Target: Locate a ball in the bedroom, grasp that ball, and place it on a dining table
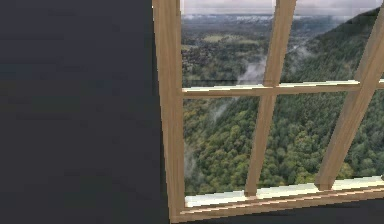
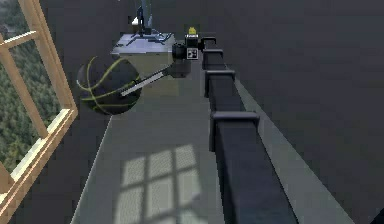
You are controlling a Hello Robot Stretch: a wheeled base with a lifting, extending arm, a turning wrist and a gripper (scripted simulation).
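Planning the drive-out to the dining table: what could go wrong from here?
1. The ball is at the gripper's far end, but I cannot tell whether it is held; it could drop on moving off.
2. The arm reaches far out beside the window frame; turning might knock the ball against it.
3. A dark wall and window stand close ahead; driving forward would likely hit them.

Your dark, square, stepped arm ends in a black-marked white square and a thin-fingered gripper.
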